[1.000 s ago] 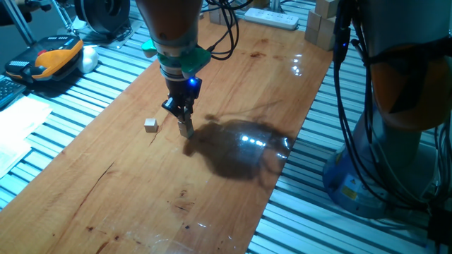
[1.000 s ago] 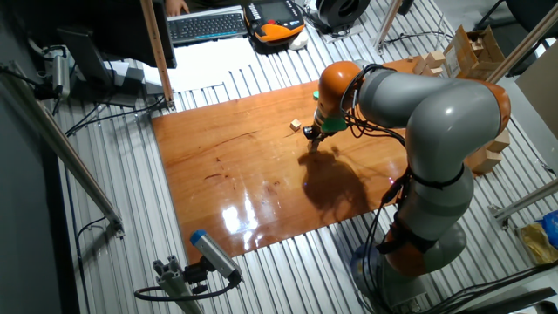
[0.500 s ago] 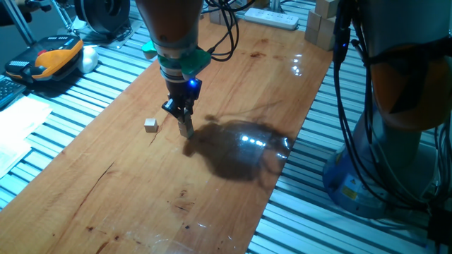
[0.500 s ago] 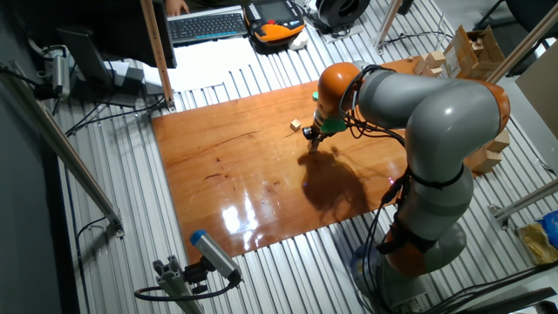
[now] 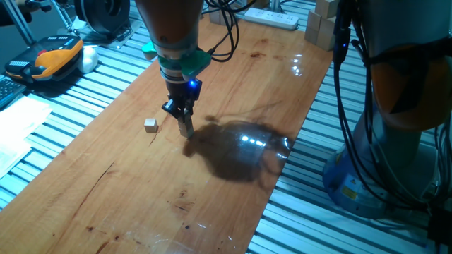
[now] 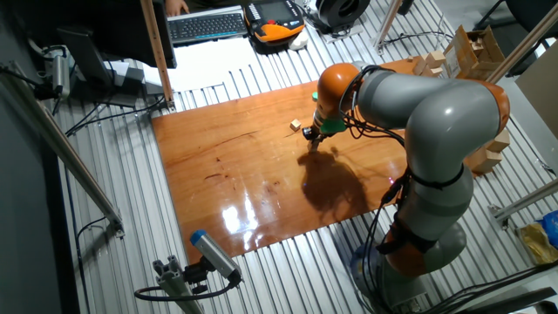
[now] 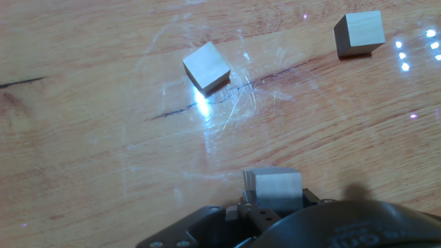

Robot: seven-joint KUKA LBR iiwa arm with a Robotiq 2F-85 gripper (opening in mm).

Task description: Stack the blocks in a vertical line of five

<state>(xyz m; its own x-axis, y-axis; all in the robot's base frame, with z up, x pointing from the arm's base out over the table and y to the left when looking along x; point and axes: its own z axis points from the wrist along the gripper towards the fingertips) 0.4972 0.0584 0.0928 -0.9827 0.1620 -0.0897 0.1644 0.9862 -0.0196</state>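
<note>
In the hand view the gripper [image 7: 273, 200] sits at the bottom centre, its fingers pinching one block [image 7: 274, 188]. Two more blocks lie loose on the wooden table [image 7: 83, 138] — one [image 7: 206, 66] above centre, another [image 7: 359, 33] in the upper right, both well apart from the fingers.

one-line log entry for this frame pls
phase: stacking, stack under fingers | gripper: low over table, shut on block | loose blocks in hand view: two

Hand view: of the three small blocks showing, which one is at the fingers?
The block at the bottom centre, right against the gripper. The other two lie loose on the table: one upper middle, one top right.
</note>
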